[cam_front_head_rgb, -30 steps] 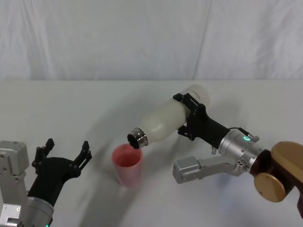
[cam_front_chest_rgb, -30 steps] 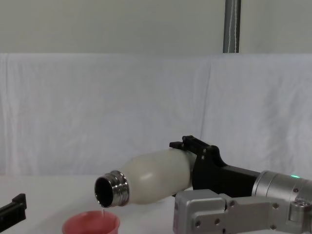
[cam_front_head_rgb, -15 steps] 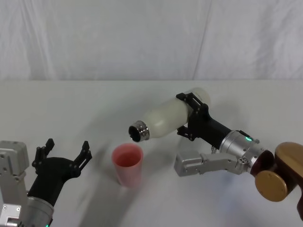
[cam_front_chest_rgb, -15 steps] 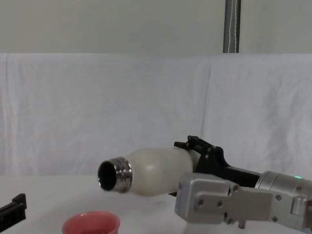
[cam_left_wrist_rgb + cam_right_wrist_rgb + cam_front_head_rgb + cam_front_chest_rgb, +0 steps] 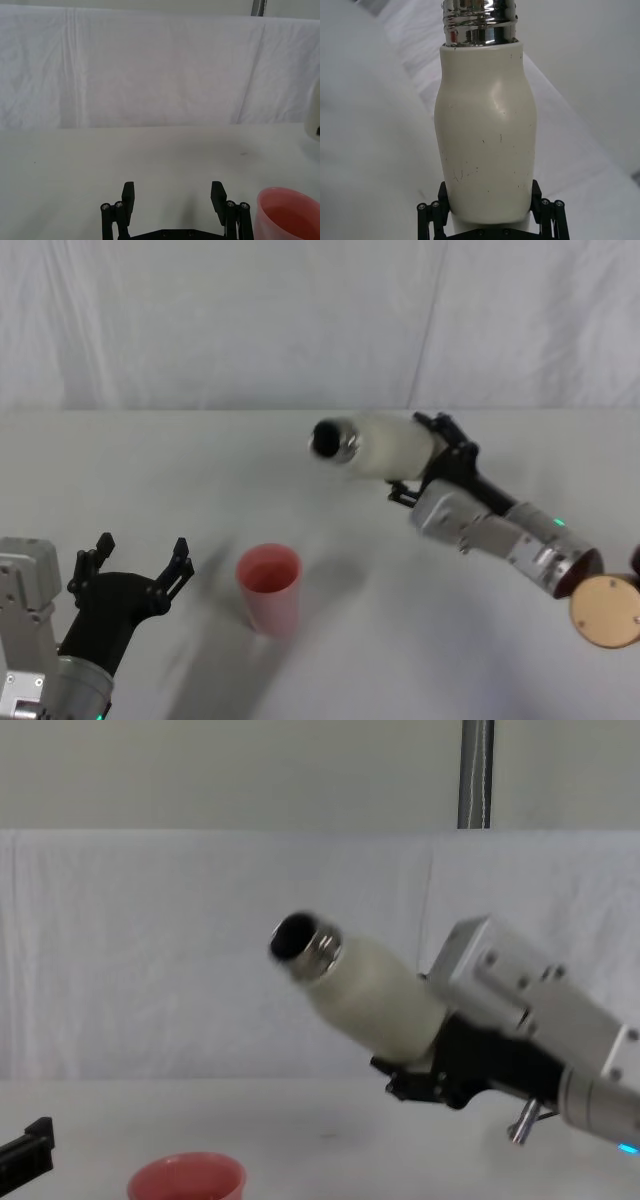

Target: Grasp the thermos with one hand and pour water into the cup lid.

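Note:
The cream-white thermos (image 5: 385,444) (image 5: 487,135) (image 5: 368,988) is held in the air, its steel neck tilted up and toward the robot's left. My right gripper (image 5: 435,455) (image 5: 490,212) (image 5: 425,1070) is shut on its lower body. The salmon-pink cup lid (image 5: 268,586) (image 5: 287,215) (image 5: 187,1178) stands upright on the table, below and to the left of the thermos mouth, well apart from it. My left gripper (image 5: 140,570) (image 5: 172,197) rests open near the front left, a little to the left of the cup lid, holding nothing.
A white table (image 5: 330,660) carries the cup lid. A white cloth backdrop (image 5: 300,320) hangs behind it. A grey pole (image 5: 476,775) rises behind the backdrop in the chest view.
The right arm has lifted and swung the thermos back and to the right, away from the cup lid. Its neck went from tipped down over the cup to angled upward. The left gripper stayed put.

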Controlling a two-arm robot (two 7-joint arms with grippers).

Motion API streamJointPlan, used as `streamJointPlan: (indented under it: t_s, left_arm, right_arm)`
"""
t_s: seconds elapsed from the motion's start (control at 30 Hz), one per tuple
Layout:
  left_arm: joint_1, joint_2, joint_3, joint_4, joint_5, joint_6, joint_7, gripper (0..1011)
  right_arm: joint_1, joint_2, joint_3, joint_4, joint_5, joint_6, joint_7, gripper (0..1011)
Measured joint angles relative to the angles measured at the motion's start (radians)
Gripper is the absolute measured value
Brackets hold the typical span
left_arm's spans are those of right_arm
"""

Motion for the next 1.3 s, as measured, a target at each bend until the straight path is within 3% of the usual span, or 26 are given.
streamJointPlan:
  t_s: [0.03, 0.07, 0.13, 0.23, 0.63, 0.93, 1.3]
  left_arm:
    - [0.0, 0.0, 0.0, 0.0, 0.0, 0.0, 0.0, 1001]
    - [0.0, 0.0, 0.0, 0.0, 0.0, 0.0, 0.0, 1001]
    - [0.0, 0.0, 0.0, 0.0, 0.0, 0.0, 0.0, 1001]
    - [0.0, 0.0, 0.0, 0.0, 0.0, 0.0, 0.0, 1001]
    - [0.0, 0.0, 0.0, 0.0, 0.0, 0.0, 0.0, 1001]
    - [0.0, 0.0, 0.0, 0.0, 0.0, 0.0, 0.0, 1001]
    - [0.0, 0.0, 0.0, 0.0, 0.0, 0.0, 0.0, 1001]
  right_arm:
    - [-0.006, -0.002, 0.013, -0.007, 0.022, 0.004, 0.01, 952]
    - [-0.024, -0.009, 0.053, -0.028, 0.093, 0.019, 0.041, 952]
    - [-0.031, -0.012, 0.067, -0.035, 0.114, 0.024, 0.05, 952]
    - [-0.059, -0.024, 0.132, -0.07, 0.222, 0.061, 0.091, 952]
    - [-0.139, -0.054, 0.288, -0.159, 0.46, 0.196, 0.154, 952]
    - [-0.197, -0.076, 0.367, -0.207, 0.584, 0.286, 0.154, 952]
    - [-0.257, -0.092, 0.423, -0.242, 0.68, 0.351, 0.133, 953]
